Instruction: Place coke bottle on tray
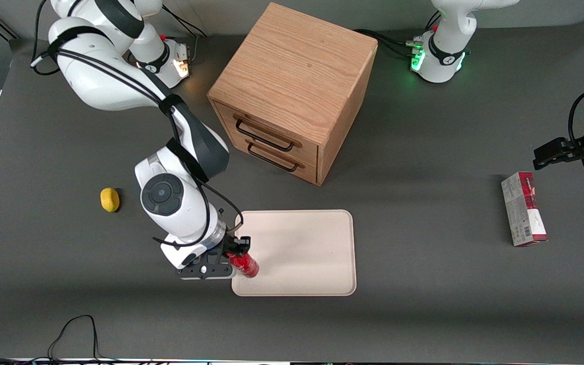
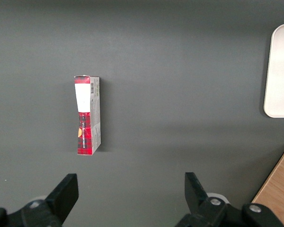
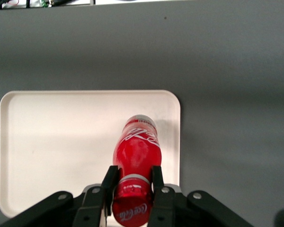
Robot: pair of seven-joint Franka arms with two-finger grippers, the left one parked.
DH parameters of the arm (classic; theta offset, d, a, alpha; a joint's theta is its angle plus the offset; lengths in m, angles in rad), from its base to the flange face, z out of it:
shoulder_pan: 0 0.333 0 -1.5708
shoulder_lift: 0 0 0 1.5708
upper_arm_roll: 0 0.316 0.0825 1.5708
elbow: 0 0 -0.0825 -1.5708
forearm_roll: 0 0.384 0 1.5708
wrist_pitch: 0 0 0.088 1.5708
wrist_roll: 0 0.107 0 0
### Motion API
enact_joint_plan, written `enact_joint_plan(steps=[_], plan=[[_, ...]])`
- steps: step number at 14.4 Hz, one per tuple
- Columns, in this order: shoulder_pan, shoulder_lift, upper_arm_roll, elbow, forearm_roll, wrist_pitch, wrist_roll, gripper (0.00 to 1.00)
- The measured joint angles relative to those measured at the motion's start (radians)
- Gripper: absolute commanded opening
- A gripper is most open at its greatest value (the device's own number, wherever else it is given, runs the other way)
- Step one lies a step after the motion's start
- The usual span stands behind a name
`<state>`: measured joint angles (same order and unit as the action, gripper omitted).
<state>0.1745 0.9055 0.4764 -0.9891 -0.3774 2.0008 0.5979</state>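
Note:
The coke bottle [image 1: 245,265], all red with a red cap, is held by its cap in my right gripper [image 1: 232,249]. It hangs cap-up over the corner of the cream-white tray [image 1: 307,253] that is nearest the front camera, at the working arm's end. In the right wrist view the gripper [image 3: 132,176] is shut on the cap. The bottle's body [image 3: 137,151] reaches down toward the tray [image 3: 61,142], close to its rim. I cannot tell whether its base touches the tray.
A wooden two-drawer cabinet [image 1: 292,91] stands farther from the front camera than the tray. A lemon [image 1: 110,199] lies toward the working arm's end. A red-and-white carton [image 1: 523,208] lies toward the parked arm's end, also in the left wrist view [image 2: 87,116].

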Motion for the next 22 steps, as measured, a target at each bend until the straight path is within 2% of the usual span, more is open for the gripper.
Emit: enact_joint_plan(steps=[4, 5, 6, 7, 11, 15, 17, 18, 19, 22], plan=[[0.0, 0.057, -0.003, 0.007, -0.048, 0.039, -0.001, 0.0], [0.0, 0.066, -0.003, 0.008, -0.055, 0.045, -0.001, 0.37], [0.0, 0.073, -0.004, 0.008, -0.057, 0.051, -0.001, 0.96], [0.0, 0.074, -0.005, 0.009, -0.06, 0.061, 0.0, 1.0], [0.0, 0.074, -0.005, 0.009, -0.065, 0.107, 0.063, 1.0], [0.003, 0.066, -0.002, 0.008, -0.156, 0.108, 0.068, 1.0], [0.019, 0.028, -0.026, -0.001, -0.156, 0.063, 0.067, 1.0], [0.034, -0.011, -0.064, -0.017, -0.129, 0.046, 0.067, 1.0], [0.045, -0.064, -0.112, -0.049, -0.072, 0.033, 0.056, 1.0], [0.04, -0.301, -0.257, -0.225, 0.139, -0.011, -0.119, 1.0]])
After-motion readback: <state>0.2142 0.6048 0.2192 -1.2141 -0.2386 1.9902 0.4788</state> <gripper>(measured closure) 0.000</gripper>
